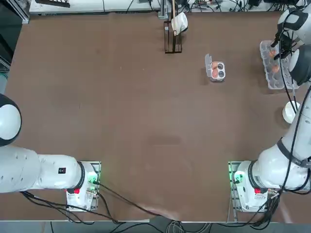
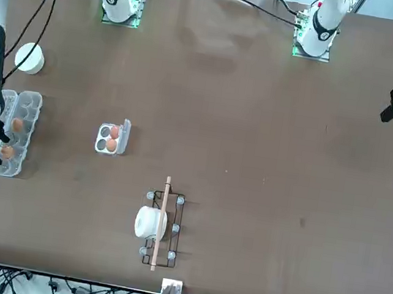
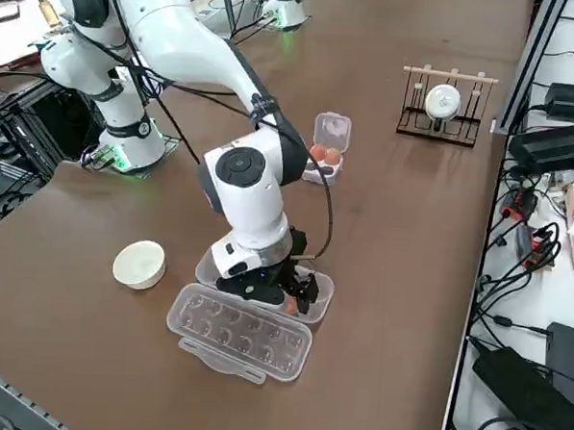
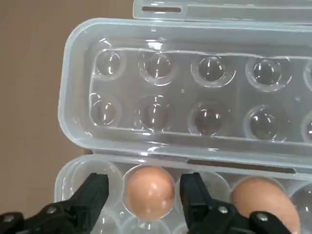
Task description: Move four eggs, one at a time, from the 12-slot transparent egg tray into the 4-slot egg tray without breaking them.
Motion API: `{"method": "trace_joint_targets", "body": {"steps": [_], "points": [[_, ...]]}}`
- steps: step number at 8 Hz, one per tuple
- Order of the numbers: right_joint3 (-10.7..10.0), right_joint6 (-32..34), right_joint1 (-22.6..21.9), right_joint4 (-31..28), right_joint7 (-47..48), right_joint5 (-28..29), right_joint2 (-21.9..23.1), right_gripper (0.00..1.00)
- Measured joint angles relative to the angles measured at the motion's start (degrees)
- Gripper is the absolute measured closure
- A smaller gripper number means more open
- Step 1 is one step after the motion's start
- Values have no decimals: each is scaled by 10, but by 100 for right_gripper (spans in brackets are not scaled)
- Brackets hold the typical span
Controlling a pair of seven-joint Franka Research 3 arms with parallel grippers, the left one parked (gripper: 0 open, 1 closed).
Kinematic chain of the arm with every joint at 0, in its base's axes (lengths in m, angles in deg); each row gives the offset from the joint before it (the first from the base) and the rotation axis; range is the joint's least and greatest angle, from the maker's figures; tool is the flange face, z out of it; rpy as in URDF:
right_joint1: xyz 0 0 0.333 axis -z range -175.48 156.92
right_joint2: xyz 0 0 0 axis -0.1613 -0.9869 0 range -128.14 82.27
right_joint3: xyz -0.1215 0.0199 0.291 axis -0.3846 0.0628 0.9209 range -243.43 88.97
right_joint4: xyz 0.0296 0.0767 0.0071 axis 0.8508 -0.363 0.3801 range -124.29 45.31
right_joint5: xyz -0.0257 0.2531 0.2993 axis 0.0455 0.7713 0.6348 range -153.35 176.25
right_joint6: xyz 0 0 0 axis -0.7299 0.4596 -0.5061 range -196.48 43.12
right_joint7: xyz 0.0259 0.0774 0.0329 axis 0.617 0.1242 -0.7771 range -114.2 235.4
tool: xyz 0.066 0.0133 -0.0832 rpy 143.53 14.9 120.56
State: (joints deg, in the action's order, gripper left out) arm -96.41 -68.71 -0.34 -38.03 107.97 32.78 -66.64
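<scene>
My right gripper (image 4: 144, 197) is low in the 12-slot transparent egg tray (image 4: 78, 73), its fingers open on both sides of one egg (image 4: 148, 191). I should squeeze softly, lift straight up, then go to the 4-slot egg tray (image 1: 215, 71).

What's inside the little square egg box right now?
The 4-slot egg tray holds two eggs side by side in the cups next to its lid flap. The other two cups look empty. The right tool is away at the 12-slot transparent egg tray.
</scene>
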Motion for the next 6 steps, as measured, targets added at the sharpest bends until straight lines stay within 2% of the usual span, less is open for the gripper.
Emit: {"method": "trace_joint_targets", "body": {"steps": [3, 6], "points": [[4, 0, -1, 1, 0, 9, 0, 11], [4, 1, 1, 1, 0, 10, 0, 15]]}}
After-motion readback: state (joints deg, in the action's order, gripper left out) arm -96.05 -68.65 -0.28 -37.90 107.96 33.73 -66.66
